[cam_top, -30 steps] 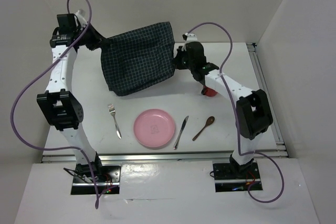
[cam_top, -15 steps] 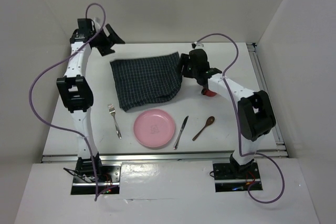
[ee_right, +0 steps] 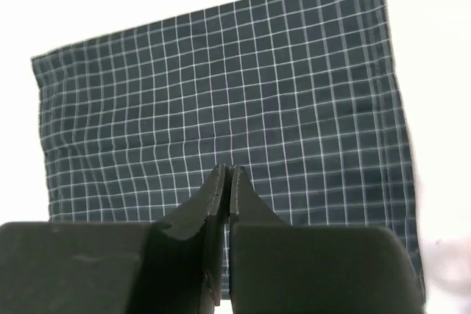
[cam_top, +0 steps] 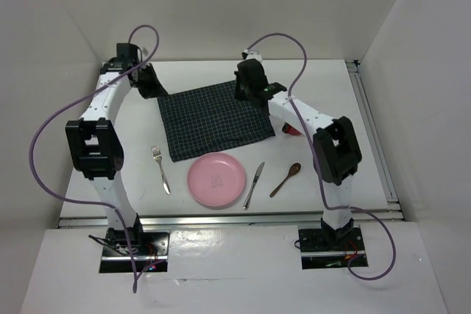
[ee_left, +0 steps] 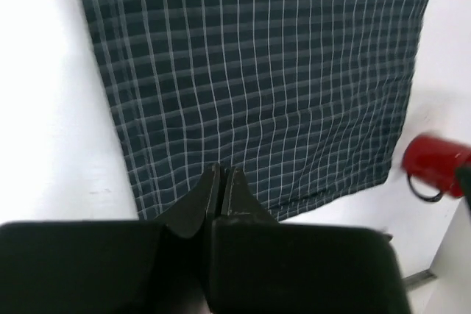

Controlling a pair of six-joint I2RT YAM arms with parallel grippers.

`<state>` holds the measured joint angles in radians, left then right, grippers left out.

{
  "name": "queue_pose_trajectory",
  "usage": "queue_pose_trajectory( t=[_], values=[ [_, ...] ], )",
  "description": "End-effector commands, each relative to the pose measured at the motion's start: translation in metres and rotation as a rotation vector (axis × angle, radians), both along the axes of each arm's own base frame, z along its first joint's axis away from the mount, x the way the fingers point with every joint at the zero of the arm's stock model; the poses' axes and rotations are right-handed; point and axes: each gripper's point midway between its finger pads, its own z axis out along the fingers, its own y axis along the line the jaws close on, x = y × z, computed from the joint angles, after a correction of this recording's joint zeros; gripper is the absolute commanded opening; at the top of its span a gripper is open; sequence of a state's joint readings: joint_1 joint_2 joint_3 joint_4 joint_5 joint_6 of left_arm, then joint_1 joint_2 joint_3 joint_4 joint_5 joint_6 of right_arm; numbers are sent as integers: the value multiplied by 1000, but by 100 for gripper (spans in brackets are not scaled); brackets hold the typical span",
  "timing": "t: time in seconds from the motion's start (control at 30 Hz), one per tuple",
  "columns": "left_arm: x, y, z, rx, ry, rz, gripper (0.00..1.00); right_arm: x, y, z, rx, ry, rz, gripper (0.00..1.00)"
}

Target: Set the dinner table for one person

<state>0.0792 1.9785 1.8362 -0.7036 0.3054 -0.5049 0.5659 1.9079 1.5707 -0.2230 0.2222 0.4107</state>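
The table (cam_top: 342, 90) now carries the navy checked placemat (cam_top: 213, 119) spread flat across its far middle. In the top external view a second ago that cloth hung in the air, stretched between the two arms, and half a second ago it was only partly lowered. The left end effector (cam_top: 151, 84) sits at the placemat's far-left corner and the right end effector (cam_top: 248, 92) at its far-right corner. Nearer the bases lie a fork (cam_top: 160, 169), a pink plate (cam_top: 215, 180) whose far rim meets the placemat's near edge, a knife (cam_top: 254, 185) and a wooden spoon (cam_top: 285, 179). A red mug (cam_top: 293, 131) peeks out beside the right arm, just off the cloth's right edge. From the left wrist, the left end effector (ee_left: 222, 170) has its jaws pressed together with nothing visible between them, and the placemat (ee_left: 257, 86) lies smooth beyond. From the right wrist, the right end effector (ee_right: 227, 169) is likewise closed and, as far as we can see, empty, with the cloth's corners lying flat. We judge the spreading step done and the cloth let go. The plate, cutlery and mug remain to be arranged on and around it.
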Motion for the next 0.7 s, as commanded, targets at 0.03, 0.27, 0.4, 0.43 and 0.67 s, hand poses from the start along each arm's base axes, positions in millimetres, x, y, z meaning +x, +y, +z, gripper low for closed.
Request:
queue_pose_trajectory(
  t=[0.03, 0.27, 0.4, 0.43, 0.67],
  values=[
    [-34, -24, -66, 27, 160, -18, 0, 16, 3, -51, -75, 152, 66, 0],
    [-56, -27, -123, 69, 305, 30, 0, 24, -9, -103, -94, 279, 8, 0],
    [-48, -27, -142, 91, 332, 32, 0, 17, -35, -129, -94, 346, -81, 0],
    [-49, -32, -157, 95, 368, 20, 0, 7, -39, -142, -102, 383, -93, 0],
    [-24, -39, -167, 124, 381, -8, 0, -42, -68, -178, -107, 495, -172, 0]
  ],
)
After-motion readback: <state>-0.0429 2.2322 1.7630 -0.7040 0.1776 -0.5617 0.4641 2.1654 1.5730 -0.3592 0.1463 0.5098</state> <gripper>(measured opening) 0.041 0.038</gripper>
